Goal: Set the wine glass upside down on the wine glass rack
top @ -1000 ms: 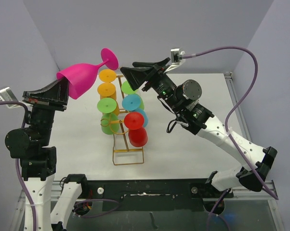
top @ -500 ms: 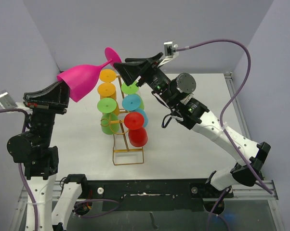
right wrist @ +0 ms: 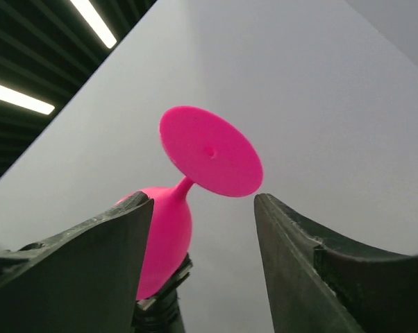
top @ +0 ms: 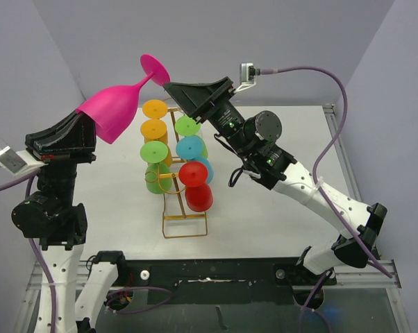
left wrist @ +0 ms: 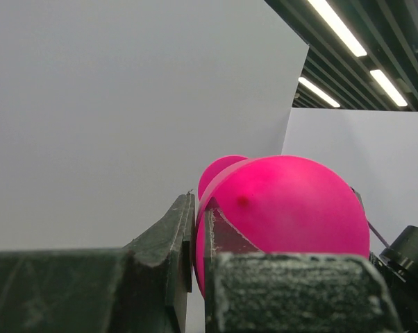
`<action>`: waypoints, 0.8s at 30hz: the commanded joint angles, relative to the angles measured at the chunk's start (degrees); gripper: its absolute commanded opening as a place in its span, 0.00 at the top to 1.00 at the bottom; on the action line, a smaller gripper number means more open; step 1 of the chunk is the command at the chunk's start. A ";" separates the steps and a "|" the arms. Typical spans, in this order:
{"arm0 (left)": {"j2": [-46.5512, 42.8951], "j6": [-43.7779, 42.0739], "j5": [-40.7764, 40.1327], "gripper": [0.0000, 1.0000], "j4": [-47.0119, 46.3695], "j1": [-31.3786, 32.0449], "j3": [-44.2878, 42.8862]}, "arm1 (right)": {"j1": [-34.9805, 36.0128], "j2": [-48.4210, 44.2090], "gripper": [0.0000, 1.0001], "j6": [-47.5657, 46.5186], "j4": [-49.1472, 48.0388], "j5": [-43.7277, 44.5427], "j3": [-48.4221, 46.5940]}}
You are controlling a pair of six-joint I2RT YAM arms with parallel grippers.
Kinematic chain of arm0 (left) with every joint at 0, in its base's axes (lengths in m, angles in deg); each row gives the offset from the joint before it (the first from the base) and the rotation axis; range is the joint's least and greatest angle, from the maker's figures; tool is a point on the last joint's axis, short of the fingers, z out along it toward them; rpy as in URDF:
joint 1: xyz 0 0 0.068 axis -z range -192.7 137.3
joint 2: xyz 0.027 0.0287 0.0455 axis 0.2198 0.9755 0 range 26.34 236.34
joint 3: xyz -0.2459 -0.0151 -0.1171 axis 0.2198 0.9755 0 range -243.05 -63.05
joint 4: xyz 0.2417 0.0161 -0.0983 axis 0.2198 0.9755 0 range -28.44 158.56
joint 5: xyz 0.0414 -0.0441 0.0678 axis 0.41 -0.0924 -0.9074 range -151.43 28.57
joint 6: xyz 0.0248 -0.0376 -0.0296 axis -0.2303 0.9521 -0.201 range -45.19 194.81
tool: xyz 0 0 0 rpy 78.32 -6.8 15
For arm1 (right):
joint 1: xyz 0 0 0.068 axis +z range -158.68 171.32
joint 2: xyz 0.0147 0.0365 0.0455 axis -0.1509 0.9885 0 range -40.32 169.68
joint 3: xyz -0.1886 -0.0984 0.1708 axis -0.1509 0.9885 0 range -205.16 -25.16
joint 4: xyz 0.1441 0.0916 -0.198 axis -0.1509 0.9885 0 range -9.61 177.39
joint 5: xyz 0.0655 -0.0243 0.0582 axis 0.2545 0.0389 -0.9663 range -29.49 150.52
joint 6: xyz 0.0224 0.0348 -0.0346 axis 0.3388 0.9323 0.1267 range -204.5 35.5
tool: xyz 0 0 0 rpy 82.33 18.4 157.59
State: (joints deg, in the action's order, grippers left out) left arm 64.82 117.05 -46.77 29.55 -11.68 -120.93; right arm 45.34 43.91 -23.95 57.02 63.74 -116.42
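— Rack position, starting from the near side?
— The wine glass rack (top: pixel 185 236) stands mid-surface (top: pixel 278 208), its rectangular base nearest the arms. Glasses sit upside down along both sides. A red glass (top: pixel 197 191) is nearest on the right and a green glass (top: pixel 154 170) is beside it on the left. A blue glass (top: pixel 191 147) is behind the red, then an orange glass (top: pixel 154 130) and a yellow glass (top: pixel 154 109) stand farther back on the left.
— And the left claw (top: pixel 91 130)?
— Raised to the left of the rack, jaws pinched almost together on the bowl rim of the pink wine glass (top: pixel 112 111).
— How does that glass lie?
— In the air, above the rack's far left side and not on it. It is tilted, with the bowl mouth toward the left claw, the stem rising to the far right and the round foot highest.
— Right claw (top: pixel 176 94)?
— Farthest back, reaching in from the right, jaws wide apart with nothing in them. The tips are close by the foot. In the right wrist view the foot shows between the two jaws, but I cannot tell whether they touch it.
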 commanded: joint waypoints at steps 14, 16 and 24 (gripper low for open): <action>1.43 -6.12 5.87 1.00 -9.42 -0.14 2.08 | 2.48 6.24 0.56 12.84 -2.88 1.24 -8.58; 0.88 -6.16 6.27 1.00 -9.15 -0.14 2.52 | 2.48 6.37 0.57 13.15 -3.20 1.92 -8.50; -0.86 -6.15 7.35 1.00 -8.78 -0.14 4.10 | 2.45 6.48 0.63 14.41 -4.16 4.53 -7.66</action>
State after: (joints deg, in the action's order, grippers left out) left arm 65.26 111.35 -41.40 23.32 -11.68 -117.04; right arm 47.70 51.38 -10.50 56.84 65.05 -122.04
